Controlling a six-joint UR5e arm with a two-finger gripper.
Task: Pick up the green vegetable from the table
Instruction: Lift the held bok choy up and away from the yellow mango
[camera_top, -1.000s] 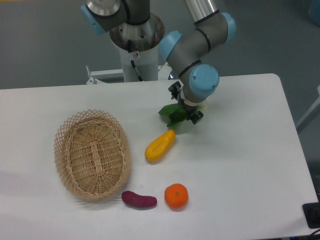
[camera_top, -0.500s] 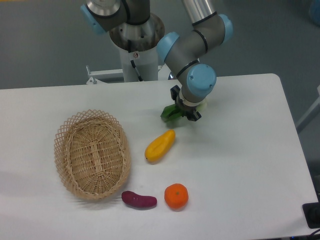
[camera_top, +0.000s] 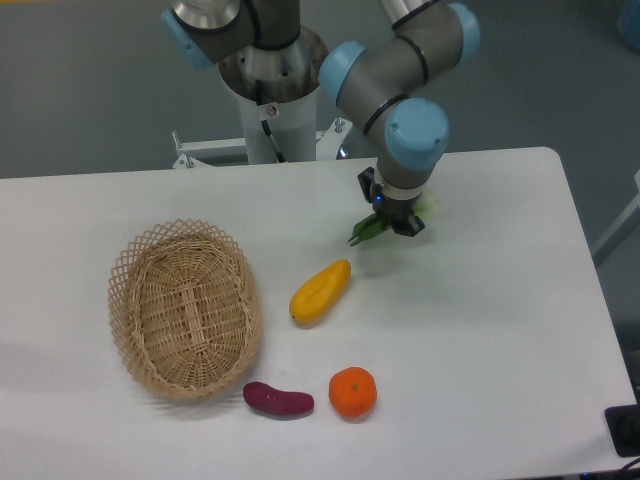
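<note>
Green leafy vegetable (camera_top: 368, 229): pinched in the black two-finger gripper (camera_top: 395, 215), off the white table (camera_top: 480, 330)
Woven wicker basket (camera_top: 185, 308): nothing inside
Gripper: closed on the veg

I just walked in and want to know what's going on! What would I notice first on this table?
First you'd spot the big robot arm at the back, its end effector pinching the green vegetable above the white table. Next, the woven basket on the left stands out. Bright toy foods lie beside it: a yellow fruit in the middle, with an orange and a purple piece near the front edge.
</note>
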